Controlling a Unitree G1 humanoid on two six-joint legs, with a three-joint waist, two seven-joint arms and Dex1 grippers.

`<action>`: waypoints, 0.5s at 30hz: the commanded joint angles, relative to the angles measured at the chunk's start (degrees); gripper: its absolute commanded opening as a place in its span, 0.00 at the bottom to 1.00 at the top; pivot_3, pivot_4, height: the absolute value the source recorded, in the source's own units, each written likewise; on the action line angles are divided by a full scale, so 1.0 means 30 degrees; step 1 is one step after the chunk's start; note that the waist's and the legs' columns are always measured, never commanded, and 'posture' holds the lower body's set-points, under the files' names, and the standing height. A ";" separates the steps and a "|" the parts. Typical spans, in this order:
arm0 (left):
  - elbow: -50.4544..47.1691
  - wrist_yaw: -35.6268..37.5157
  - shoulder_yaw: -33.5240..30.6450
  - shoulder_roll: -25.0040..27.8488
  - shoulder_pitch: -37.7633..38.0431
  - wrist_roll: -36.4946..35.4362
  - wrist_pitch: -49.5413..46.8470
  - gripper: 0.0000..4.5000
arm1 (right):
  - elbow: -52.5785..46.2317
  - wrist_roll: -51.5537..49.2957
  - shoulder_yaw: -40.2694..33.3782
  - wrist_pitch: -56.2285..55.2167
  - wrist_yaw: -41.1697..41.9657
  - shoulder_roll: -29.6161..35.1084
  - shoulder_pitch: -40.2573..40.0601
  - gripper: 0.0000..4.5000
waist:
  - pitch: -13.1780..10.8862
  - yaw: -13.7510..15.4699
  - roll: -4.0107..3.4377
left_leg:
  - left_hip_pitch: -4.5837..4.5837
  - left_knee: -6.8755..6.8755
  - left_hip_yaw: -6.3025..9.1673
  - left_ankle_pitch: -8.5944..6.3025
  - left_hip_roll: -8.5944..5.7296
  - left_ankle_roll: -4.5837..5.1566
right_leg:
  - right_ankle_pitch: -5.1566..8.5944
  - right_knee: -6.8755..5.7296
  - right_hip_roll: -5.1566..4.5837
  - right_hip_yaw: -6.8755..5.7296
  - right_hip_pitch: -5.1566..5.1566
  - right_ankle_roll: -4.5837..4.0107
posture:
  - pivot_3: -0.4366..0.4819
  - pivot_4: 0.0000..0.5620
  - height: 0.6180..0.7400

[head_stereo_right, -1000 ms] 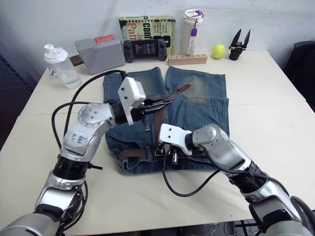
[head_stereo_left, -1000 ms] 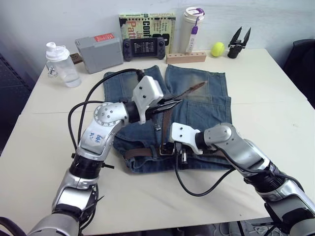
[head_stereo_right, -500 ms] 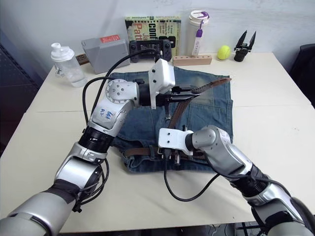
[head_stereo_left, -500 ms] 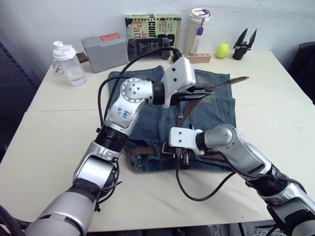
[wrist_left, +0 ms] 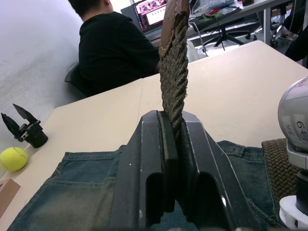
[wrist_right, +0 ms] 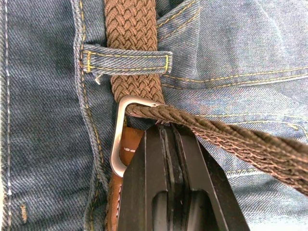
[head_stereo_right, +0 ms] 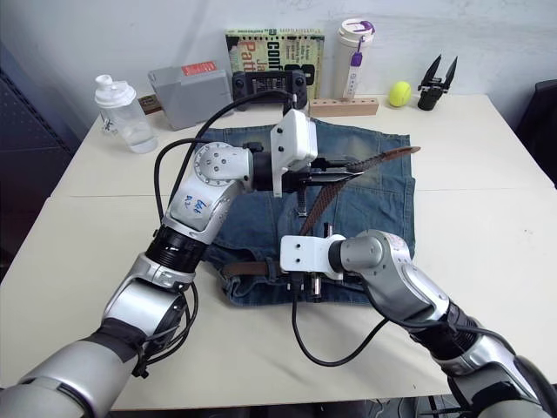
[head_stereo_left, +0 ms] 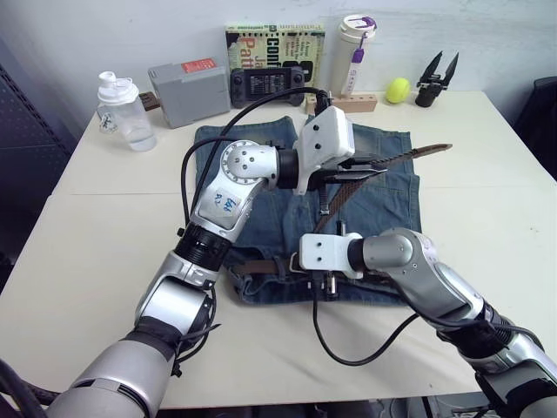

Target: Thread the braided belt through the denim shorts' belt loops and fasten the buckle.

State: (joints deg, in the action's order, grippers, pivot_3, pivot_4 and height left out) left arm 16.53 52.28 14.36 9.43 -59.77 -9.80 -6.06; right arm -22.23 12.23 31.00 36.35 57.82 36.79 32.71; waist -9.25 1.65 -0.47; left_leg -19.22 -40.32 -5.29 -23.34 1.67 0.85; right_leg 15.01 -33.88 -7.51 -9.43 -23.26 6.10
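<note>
Brown braided belt (head_stereo_left: 348, 177) strains between the left tool (head_stereo_left: 365, 168), clamping its tail, and the right tool (wrist_right: 168, 130), pinching beside the silver buckle (wrist_right: 120, 137); overpulling could slip either grip.

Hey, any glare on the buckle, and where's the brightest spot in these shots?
Right wrist view: the buckle has a soft sheen along its frame, no harsh glare. Left wrist view: brightest is the lit screen behind the seated person. Left eye view: the table is evenly lit.

Silver jointed arms with black cables, white wrist housings, and black fingers (wrist_left: 159, 168).
</note>
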 commanded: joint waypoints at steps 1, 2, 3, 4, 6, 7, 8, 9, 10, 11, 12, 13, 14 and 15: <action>-0.2992 -0.0332 -0.1280 0.0407 0.0390 -0.0722 0.0942 0.00 | 0.2020 -0.0471 0.2092 0.1792 0.0850 -0.0115 -0.2549 0.01 | 0.0004 -0.0070 -0.0007 | 0.0004 0.0004 0.0001 0.0000 0.0003 0.0000 | 0.0000 0.0000 0.0002 0.0000 0.0000 0.0000 | 0.48 0.27 0.92; -0.3417 -0.0337 -0.1388 0.0801 0.0930 -0.0695 0.0782 0.00 | 0.2014 -0.0553 0.1716 0.1906 0.0705 -0.0183 -0.2560 0.01 | 0.0007 -0.0121 -0.0013 | 0.0006 0.0009 0.0000 0.0000 0.0006 0.0000 | 0.0000 0.0001 0.0004 0.0001 0.0000 -0.0001 | 0.48 0.27 0.92; -0.3721 -0.0366 -0.1434 0.1049 0.1265 -0.0693 0.0656 0.00 | 0.2000 -0.0600 0.1483 0.1981 0.0637 -0.0233 -0.2583 0.01 | 0.0007 -0.0125 -0.0019 | 0.0009 0.0018 -0.0004 0.0000 0.0012 0.0000 | 0.0000 -0.0001 0.0008 0.0004 -0.0002 -0.0001 | 0.48 0.27 0.92; -0.4346 -0.0403 -0.1610 0.1716 0.2236 -0.0556 0.0587 0.00 | 0.1976 -0.0848 0.0837 0.2230 0.0459 -0.0370 -0.2560 0.01 | 0.0007 -0.0107 -0.0020 | 0.0009 0.0022 0.0001 0.0000 0.0014 -0.0001 | 0.0001 -0.0001 0.0008 0.0001 -0.0004 -0.0001 | 0.48 0.27 0.92; -0.5357 -0.0574 -0.1929 0.2696 0.3776 -0.0409 0.0369 0.00 | 0.1902 -0.1282 -0.0157 0.2628 0.0128 -0.0584 -0.2480 0.01 | 0.0008 -0.0095 -0.0020 | 0.0004 0.0014 0.0010 0.0000 0.0017 -0.0001 | 0.0000 -0.0004 0.0006 -0.0004 -0.0003 -0.0001 | 0.48 0.27 0.92; -0.5913 -0.0715 -0.2116 0.3240 0.4673 -0.0226 0.0288 0.00 | 0.1834 -0.1564 -0.0713 0.2875 -0.0046 -0.0695 -0.2405 0.01 | 0.0007 -0.0105 -0.0020 | 0.0001 0.0013 0.0012 0.0000 0.0015 -0.0001 | 0.0000 0.0000 0.0004 -0.0002 -0.0003 -0.0001 | 0.48 0.27 0.92; -0.6278 -0.0836 -0.2210 0.3551 0.5189 -0.0129 0.0204 0.00 | 0.1780 -0.1745 -0.1010 0.3032 -0.0153 -0.0750 -0.2357 0.01 | 0.0007 -0.0103 -0.0021 | 0.0001 0.0013 0.0014 0.0000 0.0015 -0.0001 | 0.0000 0.0001 0.0003 -0.0002 -0.0002 -0.0001 | 0.48 0.27 0.92; -0.6852 -0.1017 -0.2358 0.3915 0.5880 -0.0078 -0.0053 0.00 | 0.1569 -0.2116 -0.1529 0.3299 -0.0253 -0.0857 -0.2302 0.01 | 0.0006 -0.0065 -0.0020 | 0.0002 0.0013 0.0017 0.0000 0.0016 0.0000 | 0.0000 0.0000 0.0000 0.0002 -0.0003 -0.0001 | 0.48 0.27 0.92; -0.7234 -0.1154 -0.2425 0.4138 0.6287 -0.0075 -0.0239 0.00 | 0.1413 -0.2397 -0.1833 0.3486 -0.0326 -0.0904 -0.2267 0.01 | 0.0005 -0.0042 -0.0018 | -0.0009 0.0004 0.0033 0.0000 0.0013 0.0000 | 0.0000 0.0001 -0.0002 -0.0003 -0.0002 -0.0001 | 0.48 0.27 0.92; -0.7567 -0.1369 -0.2517 0.4292 0.6614 -0.0081 -0.0405 0.00 | 0.1233 -0.2693 -0.2106 0.3735 -0.0388 -0.0945 -0.2218 0.01 | 0.0005 -0.0025 -0.0017 | -0.0014 -0.0003 0.0038 0.0000 0.0012 -0.0001 | 0.0000 0.0001 -0.0003 -0.0002 0.0000 -0.0001 | 0.48 0.27 0.92; -0.7957 -0.1667 -0.2731 0.4519 0.7131 -0.0044 -0.0597 0.00 | 0.0926 -0.3091 -0.2491 0.4061 -0.0402 -0.0951 -0.2127 0.01 | 0.0004 -0.0005 -0.0017 | -0.0019 -0.0010 0.0049 0.0000 0.0003 0.0000 | 0.0000 0.0002 -0.0006 0.0012 0.0003 -0.0001 | 0.48 0.27 0.92; -0.8206 -0.1883 -0.2863 0.4667 0.7448 -0.0024 -0.0725 0.00 | 0.0726 -0.3377 -0.2699 0.4289 -0.0430 -0.0923 -0.2056 0.01 | 0.0004 -0.0004 -0.0017 | -0.0028 -0.0017 0.0055 0.0000 0.0001 0.0000 | 0.0000 0.0004 -0.0006 0.0017 0.0003 0.0000 | 0.48 0.27 0.92; -0.8571 -0.2098 -0.3034 0.4872 0.7908 -0.0022 -0.0908 0.00 | 0.0347 -0.3833 -0.3041 0.4714 -0.0400 -0.0930 -0.1923 0.01 | 0.0003 -0.0018 -0.0019 | -0.0029 -0.0016 0.0056 0.0000 0.0002 0.0000 | 0.0000 0.0005 -0.0005 0.0020 0.0003 -0.0001 | 0.48 0.27 0.92; -0.8828 -0.2237 -0.3126 0.5013 0.8201 -0.0037 -0.1051 0.00 | 0.0093 -0.4177 -0.3240 0.5010 -0.0409 -0.0912 -0.1825 0.01 | 0.0001 -0.0042 -0.0022 | -0.0031 -0.0016 0.0059 0.0000 0.0000 0.0000 | 0.0000 0.0007 -0.0002 0.0023 0.0002 0.0000 | 0.48 0.27 0.92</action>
State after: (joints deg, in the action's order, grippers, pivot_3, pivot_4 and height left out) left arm -6.25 47.19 6.97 23.77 -35.90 -9.71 -8.78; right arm -22.50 1.41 20.97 47.26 55.92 33.13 28.93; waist -9.24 1.53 -0.53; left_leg -19.31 -40.36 -5.12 -23.34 1.68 0.85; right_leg 15.01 -33.85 -7.51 -9.35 -23.26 6.10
